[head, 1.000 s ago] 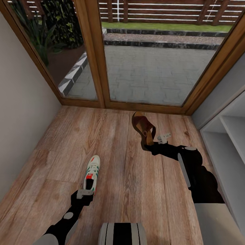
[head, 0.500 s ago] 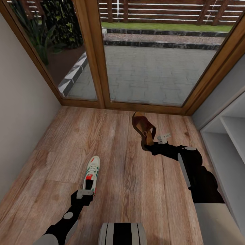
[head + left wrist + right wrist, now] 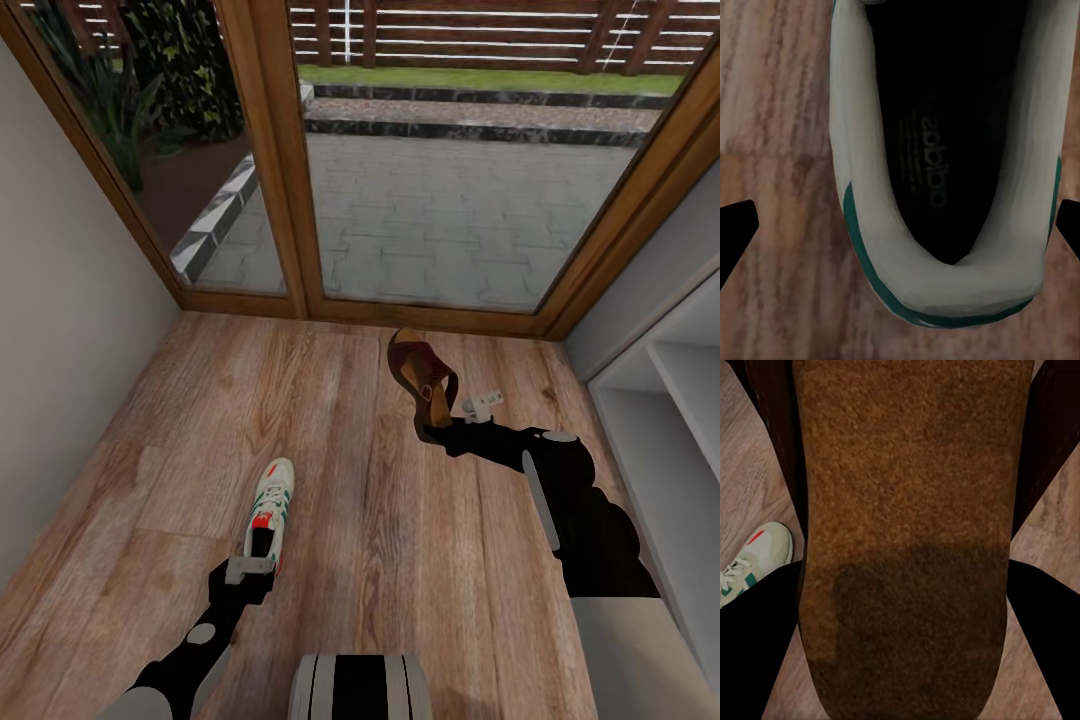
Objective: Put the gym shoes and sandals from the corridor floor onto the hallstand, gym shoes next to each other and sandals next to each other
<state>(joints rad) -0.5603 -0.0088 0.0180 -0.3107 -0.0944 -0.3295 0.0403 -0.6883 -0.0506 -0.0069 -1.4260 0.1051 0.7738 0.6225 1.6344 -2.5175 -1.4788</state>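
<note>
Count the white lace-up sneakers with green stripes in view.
1. The white lace-up sneaker with green stripes lies on the wood-grain plank floor, its heel between the open left gripper's fingers. A second may be out of frame.

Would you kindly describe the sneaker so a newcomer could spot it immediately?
Start at the big glass doors and come back along the wood floor toward the left wall. The sneaker lies flat there, its heel between the open left claw; unlike the brown sandal, it is white with green stripes.
</note>
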